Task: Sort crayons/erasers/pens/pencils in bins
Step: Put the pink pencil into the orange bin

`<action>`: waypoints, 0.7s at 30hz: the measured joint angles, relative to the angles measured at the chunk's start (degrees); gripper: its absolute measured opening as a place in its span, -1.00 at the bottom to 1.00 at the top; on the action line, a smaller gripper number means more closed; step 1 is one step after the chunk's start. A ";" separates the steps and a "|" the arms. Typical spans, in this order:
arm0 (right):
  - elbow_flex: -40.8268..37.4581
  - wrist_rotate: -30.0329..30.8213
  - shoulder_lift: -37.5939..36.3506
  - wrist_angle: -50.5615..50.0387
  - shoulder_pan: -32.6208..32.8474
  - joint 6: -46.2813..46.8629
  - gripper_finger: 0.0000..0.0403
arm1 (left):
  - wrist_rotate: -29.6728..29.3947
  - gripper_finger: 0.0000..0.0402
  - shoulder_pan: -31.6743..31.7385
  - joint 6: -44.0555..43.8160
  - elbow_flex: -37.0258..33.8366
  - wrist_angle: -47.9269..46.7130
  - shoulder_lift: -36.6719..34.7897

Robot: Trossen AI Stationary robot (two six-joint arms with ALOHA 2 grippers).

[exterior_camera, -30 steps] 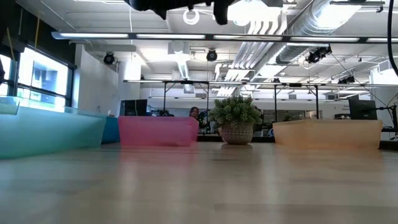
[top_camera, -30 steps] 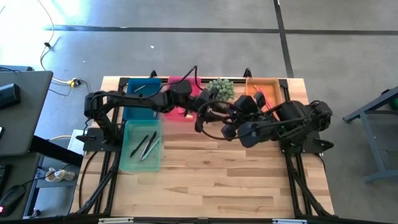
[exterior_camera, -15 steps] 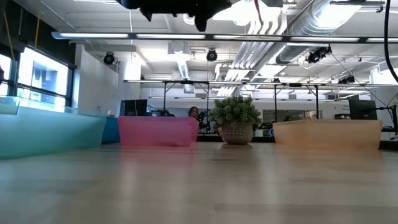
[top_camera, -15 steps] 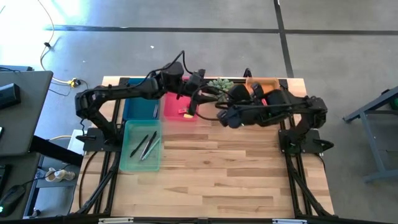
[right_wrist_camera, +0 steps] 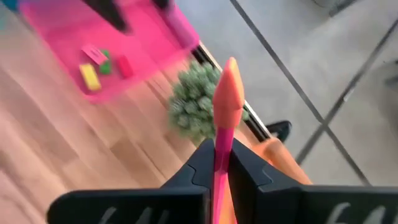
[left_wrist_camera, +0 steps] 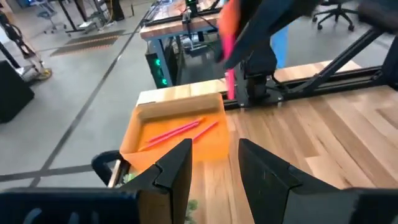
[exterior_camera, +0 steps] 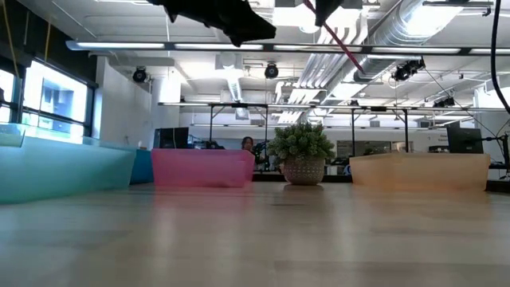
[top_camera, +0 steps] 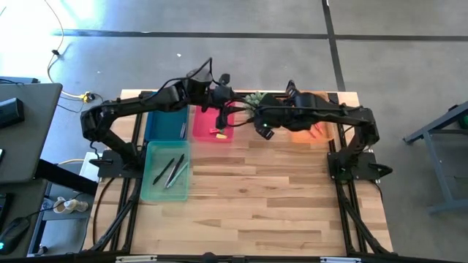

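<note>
My right gripper [top_camera: 261,130] hangs high over the table, between the pink bin [top_camera: 212,124] and the orange bin [top_camera: 311,98], shut on a salmon-pink pencil [right_wrist_camera: 225,106]. The pencil also shows in the low view [exterior_camera: 339,40]. My left gripper [left_wrist_camera: 214,165] is open and empty, high above the pink bin's far end [top_camera: 223,96]. Several erasers [right_wrist_camera: 90,74] lie in the pink bin. Two pink pencils [left_wrist_camera: 180,129] lie in the orange bin [left_wrist_camera: 149,134]. Dark pens [top_camera: 172,169] lie in the teal bin [top_camera: 150,183]. The blue bin [top_camera: 162,126] stands beside the pink one. My right gripper pinches the pencil's shaft [right_wrist_camera: 221,149] between its two fingers. One end [right_wrist_camera: 229,78] sticks out well past the fingertips. In the low view the pencil hangs slanted below the gripper, lifted clear, high above the table.
A round green plant in a pot [exterior_camera: 301,151] stands at the far edge between the pink and orange bins, close under both grippers [top_camera: 256,98]. Bare wooden table [top_camera: 256,197] spreads toward the near edge.
My right gripper has gone toward the table's far edge with the pencil, which now shows slanting down at the top of the low view. My left gripper has gone toward the far edge and a little left, away from my right gripper.
</note>
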 joint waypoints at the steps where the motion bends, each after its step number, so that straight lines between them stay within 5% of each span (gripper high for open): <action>1: -1.12 -0.04 -0.36 0.10 -0.62 -0.83 -0.94 | -0.12 -0.42 0.13 0.39 0.00 -0.34 -0.36; 10: -18.49 -1.63 -10.71 3.35 -7.54 -3.46 -0.94 | -6.75 -0.42 2.18 0.59 0.00 -1.88 -1.81; 21: -43.84 -14.09 -26.03 24.34 -24.81 -13.70 -0.94 | -9.12 -0.42 2.81 0.19 0.00 -1.94 -1.72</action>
